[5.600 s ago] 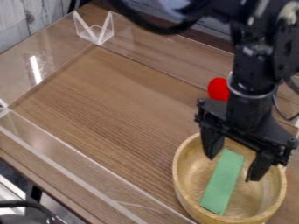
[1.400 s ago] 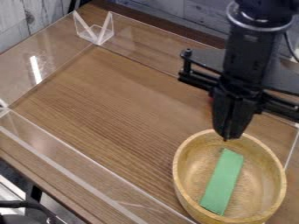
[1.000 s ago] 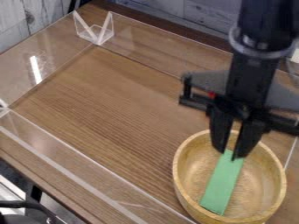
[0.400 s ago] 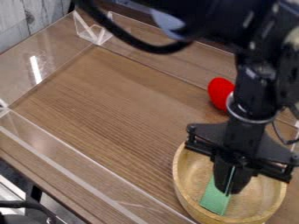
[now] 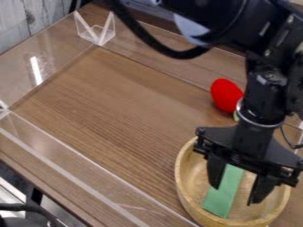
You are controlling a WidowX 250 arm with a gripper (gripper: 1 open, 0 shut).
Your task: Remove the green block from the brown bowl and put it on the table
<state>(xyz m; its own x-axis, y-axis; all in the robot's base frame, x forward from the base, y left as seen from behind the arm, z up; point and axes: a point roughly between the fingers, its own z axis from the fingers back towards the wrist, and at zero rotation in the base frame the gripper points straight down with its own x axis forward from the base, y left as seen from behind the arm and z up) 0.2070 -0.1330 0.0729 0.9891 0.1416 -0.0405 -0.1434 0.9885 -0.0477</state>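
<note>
Claw: one black gripper [image 5: 235,184], fingers pointing down over the lower right of the view, jaws standing apart with a gap between the tips. Whether a fingertip is touching anything cannot be told.

Green block [image 5: 221,197]: one, light green, long and flat, lying inside the bowl toward its left side; its upper part is passing partly behind the gripper.

Brown bowl [image 5: 189,189]: one, round, light tan, thick-rimmed, resting on the table below the gripper, its far side partly hidden by the claw.

Strawberry toy [image 5: 225,92]: one, red with a small green top, sitting beyond the bowl, just beside the arm and partly covered by it.

Robot arm [image 5: 231,51]: black, with a pale blue-white section, reaching in from the top of the view.

Table [image 5: 112,106]: brown wood grain, carrying the bowl and strawberry toy; clear walls are running along its edges.

Cables [image 5: 34,213]: black, curving at the lower left corner.
</note>
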